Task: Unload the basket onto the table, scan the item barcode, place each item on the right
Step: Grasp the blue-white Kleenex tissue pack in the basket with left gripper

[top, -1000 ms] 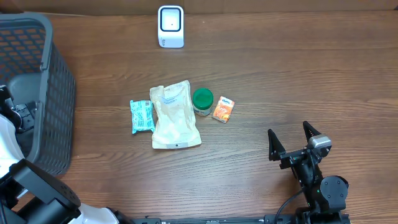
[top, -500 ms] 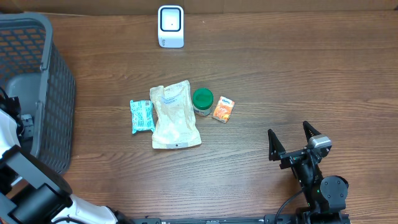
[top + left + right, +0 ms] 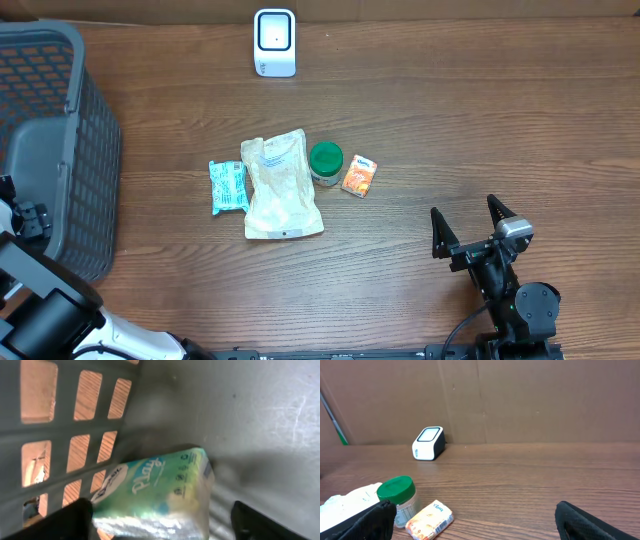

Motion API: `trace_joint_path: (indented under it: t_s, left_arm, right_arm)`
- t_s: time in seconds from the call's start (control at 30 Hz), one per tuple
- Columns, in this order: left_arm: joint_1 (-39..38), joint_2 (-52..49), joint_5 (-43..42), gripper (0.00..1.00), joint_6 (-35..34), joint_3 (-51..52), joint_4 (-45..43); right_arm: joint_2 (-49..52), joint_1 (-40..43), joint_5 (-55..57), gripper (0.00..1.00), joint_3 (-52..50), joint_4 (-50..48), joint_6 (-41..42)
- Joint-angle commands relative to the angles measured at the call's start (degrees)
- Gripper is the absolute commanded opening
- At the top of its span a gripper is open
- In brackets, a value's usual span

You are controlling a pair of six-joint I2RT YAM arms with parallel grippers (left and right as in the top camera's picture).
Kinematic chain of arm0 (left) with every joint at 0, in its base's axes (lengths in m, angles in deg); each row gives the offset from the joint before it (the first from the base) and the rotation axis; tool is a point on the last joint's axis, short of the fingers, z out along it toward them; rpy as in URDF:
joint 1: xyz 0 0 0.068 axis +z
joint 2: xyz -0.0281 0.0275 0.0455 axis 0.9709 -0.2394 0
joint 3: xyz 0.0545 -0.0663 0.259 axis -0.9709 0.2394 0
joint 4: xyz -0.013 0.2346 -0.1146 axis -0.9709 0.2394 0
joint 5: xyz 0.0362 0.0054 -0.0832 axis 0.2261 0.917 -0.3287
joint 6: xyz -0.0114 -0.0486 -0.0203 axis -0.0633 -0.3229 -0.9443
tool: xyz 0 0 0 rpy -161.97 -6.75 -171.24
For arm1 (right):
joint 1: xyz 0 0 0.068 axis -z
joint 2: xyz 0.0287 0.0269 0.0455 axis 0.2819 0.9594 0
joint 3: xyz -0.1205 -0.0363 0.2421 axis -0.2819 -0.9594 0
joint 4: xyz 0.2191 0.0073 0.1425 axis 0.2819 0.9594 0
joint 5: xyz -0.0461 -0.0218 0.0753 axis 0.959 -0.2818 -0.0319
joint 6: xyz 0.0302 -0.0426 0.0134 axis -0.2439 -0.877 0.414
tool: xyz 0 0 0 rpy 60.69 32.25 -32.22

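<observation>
In the left wrist view a green-and-white tissue pack (image 3: 160, 492) lies on the floor of the grey basket (image 3: 240, 415), against its slotted wall. My left gripper (image 3: 160, 522) is open and straddles the pack; one finger (image 3: 67, 520) sits at its edge and the other is well clear. From overhead the left arm (image 3: 25, 225) shows at the basket's (image 3: 60, 60) near end. The white scanner (image 3: 275, 42) stands at the table's back edge. My right gripper (image 3: 468, 222) rests open at the front right, holding nothing.
At mid-table lie a teal packet (image 3: 228, 187), a cream pouch (image 3: 282, 185), a green-lidded jar (image 3: 326, 162) and a small orange packet (image 3: 359, 177). The right wrist view shows the jar (image 3: 396, 495), the orange packet (image 3: 430, 519) and the scanner (image 3: 428, 443) before a cardboard wall.
From overhead, the left arm has slid toward the table's near edge along the basket. The right arm and the items on the table have not moved.
</observation>
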Motion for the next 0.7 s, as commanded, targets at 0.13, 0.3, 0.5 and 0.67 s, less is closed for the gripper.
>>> trace_joint_path:
  t_s: [0.13,0.3,0.5,0.67]
  left_arm:
    - [-0.07,-1.14,-4.26,0.63,0.7,0.09,-0.52]
    - [-0.13,-1.14,-5.38,0.36,0.24,0.09,-0.55]
    - [0.0,-1.14,-5.92,0.42,-2.08,1.16,0.55]
    - [-0.02,-1.14,-5.9,0.41,-10.1,3.72,0.9]
  right_arm:
    - [-0.55,0.0,0.55,1.0,-0.61,-0.22,-0.04]
    - [-0.55,0.0,0.55,1.0,-0.61,-0.22,-0.04]
    - [-0.57,0.0,0.55,1.0,-0.61,-0.22,-0.04]
    - [-0.55,0.0,0.55,1.0,-0.61,-0.22,-0.04]
